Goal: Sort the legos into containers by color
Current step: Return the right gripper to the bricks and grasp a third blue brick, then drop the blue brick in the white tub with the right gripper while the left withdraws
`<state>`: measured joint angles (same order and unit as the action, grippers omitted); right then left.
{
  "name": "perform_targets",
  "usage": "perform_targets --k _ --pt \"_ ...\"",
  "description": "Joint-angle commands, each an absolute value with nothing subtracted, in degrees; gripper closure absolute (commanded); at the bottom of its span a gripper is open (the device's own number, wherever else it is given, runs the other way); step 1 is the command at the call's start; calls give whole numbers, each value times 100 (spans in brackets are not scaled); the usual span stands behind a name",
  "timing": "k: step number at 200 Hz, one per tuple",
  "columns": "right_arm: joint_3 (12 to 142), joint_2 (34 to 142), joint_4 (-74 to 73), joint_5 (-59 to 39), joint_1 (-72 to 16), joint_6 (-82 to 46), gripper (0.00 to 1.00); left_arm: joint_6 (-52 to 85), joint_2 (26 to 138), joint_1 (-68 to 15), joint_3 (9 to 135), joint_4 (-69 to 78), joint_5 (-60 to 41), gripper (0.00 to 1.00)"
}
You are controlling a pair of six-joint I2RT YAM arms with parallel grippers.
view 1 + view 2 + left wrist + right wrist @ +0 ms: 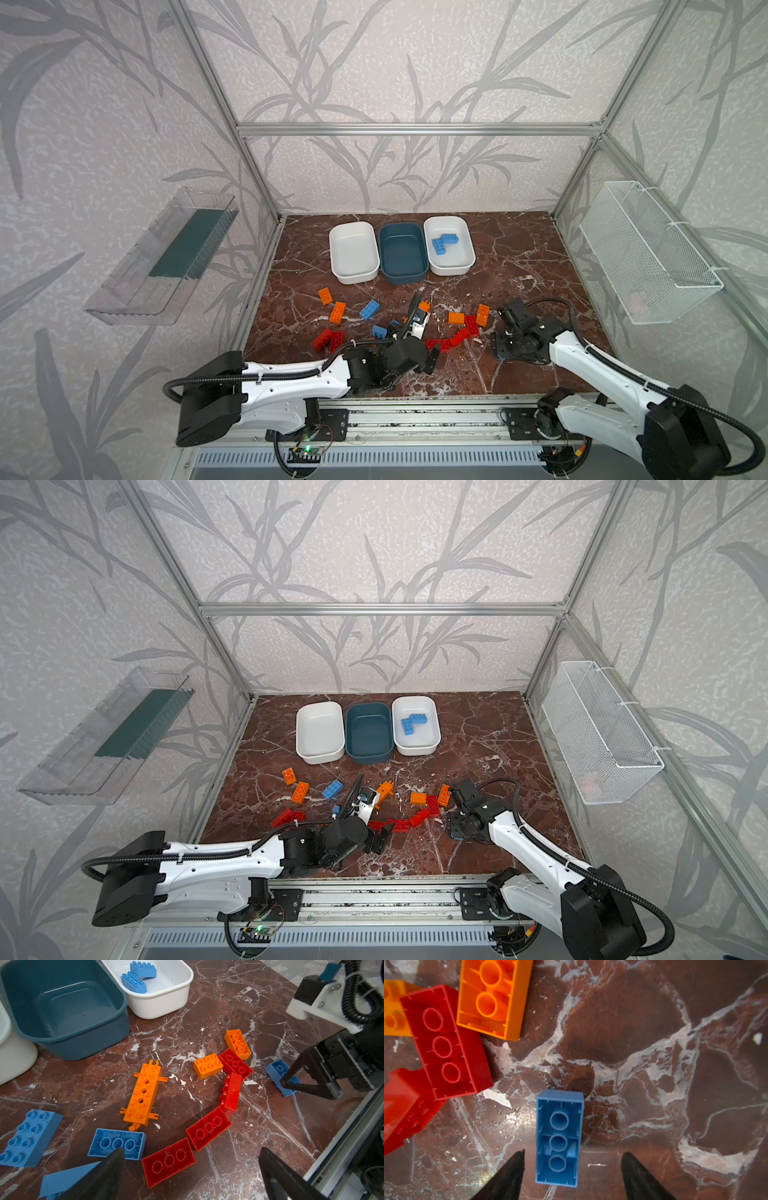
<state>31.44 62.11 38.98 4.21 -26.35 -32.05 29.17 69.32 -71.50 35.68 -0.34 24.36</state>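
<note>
**Right jaws straddle a blue brick near the front edge**

The right gripper points down with its jaws released, one finger on each side of an upturned blue brick. Neither finger touches it. The brick lies just clear of a red brick and an orange brick, on the marble tabletop near the front rail. The left gripper hangs wide open over upturned red bricks. At the back, the left white tub, teal tub and right white tub stand rim to rim. The last holds two blue bricks.
</note>
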Motion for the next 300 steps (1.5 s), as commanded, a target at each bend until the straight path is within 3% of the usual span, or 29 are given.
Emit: perform_targets --k 1,53,88,117,164,195,253,300 --pt "3125 6262 3666 361 -2647 -3350 28 2968 6953 -7190 3676 0 2580 1" --pt "3275 7050 3362 212 -2647 -3199 42 3004 6796 -7190 3551 -155 2824 1" --pt "3569 7598 3428 156 -2650 -3120 63 3036 6682 -7190 3421 -226 3017 1" --pt "3757 7632 3587 234 -2648 -3111 74 3035 6576 -7190 3316 -308 3163 1" --pt "4719 7426 4060 404 -2649 -2829 77 3121 6258 -7181 3145 -483 3561 1" --pt "5596 7862 3744 448 -2647 -2576 76 3152 5997 -7140 3017 -585 3898 1" --pt "8173 10149 3806 435 -2577 -2012 76 3056 5488 -6619 2827 -738 3821 1" --pt "10685 12192 4524 29 -2259 -1931 76 2969 5308 -5526 2735 -584 3194 1"
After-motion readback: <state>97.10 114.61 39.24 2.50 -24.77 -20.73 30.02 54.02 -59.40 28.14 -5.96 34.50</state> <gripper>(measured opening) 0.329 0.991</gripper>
